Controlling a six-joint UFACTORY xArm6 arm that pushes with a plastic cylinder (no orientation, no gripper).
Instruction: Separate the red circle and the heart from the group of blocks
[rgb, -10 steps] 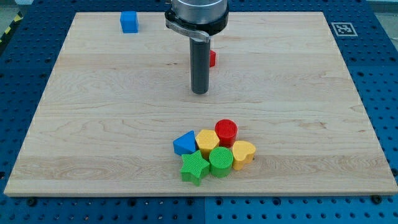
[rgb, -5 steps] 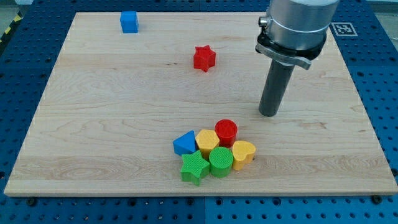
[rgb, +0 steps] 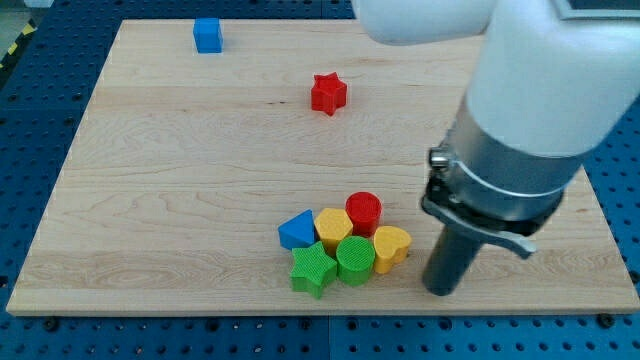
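A group of blocks lies near the view's bottom centre: a red circle (rgb: 364, 212), a yellow heart (rgb: 391, 246), a yellow hexagon (rgb: 333, 227), a blue triangle (rgb: 296, 231), a green circle (rgb: 355, 259) and a green star (rgb: 313, 269). The red circle touches the yellow hexagon and sits just above the heart. My tip (rgb: 441, 290) rests on the board to the right of the heart and slightly below it, a short gap away, not touching.
A red star (rgb: 327, 93) lies alone in the upper middle. A blue cube (rgb: 208, 35) sits near the top left corner of the wooden board (rgb: 150, 180). The arm's large body covers the board's right side.
My tip has moved from the board's upper middle, rightward and then down toward the view's bottom, ending beside the yellow heart. No block has moved.
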